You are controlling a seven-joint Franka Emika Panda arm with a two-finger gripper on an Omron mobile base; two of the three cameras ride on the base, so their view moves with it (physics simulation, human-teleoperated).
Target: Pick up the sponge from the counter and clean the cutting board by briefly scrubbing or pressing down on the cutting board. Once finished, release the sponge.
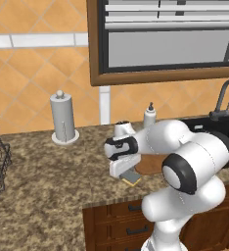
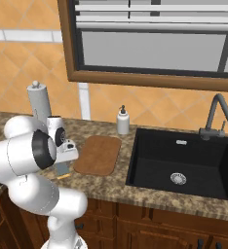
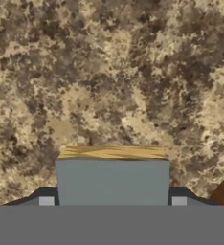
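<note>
Gripper (image 3: 112, 201) is low over the counter (image 1: 48, 186), straddling the sponge (image 3: 112, 182). In the hand view the sponge's grey-blue top sits squarely between the two fingertips (image 3: 46, 201), with the yellow base showing along its far edge. The tips lie right at the sponge's two sides; whether they are pressing on it or just short of contact cannot be told.

Left base view: sponge (image 1: 131, 176) lies flat on the granite directly under the hand, just beside the near-left edge of the cutting board (image 1: 153, 164). Right base view: board (image 2: 98, 154) lies between the arm and the sink (image 2: 184, 165), its surface bare.

Progress, as judged: approach and alignment done; the grasp is at or near closing. The sponge is not yet lifted. Left to do: lift, carry the short way across to the board, press or scrub, let go.
</note>
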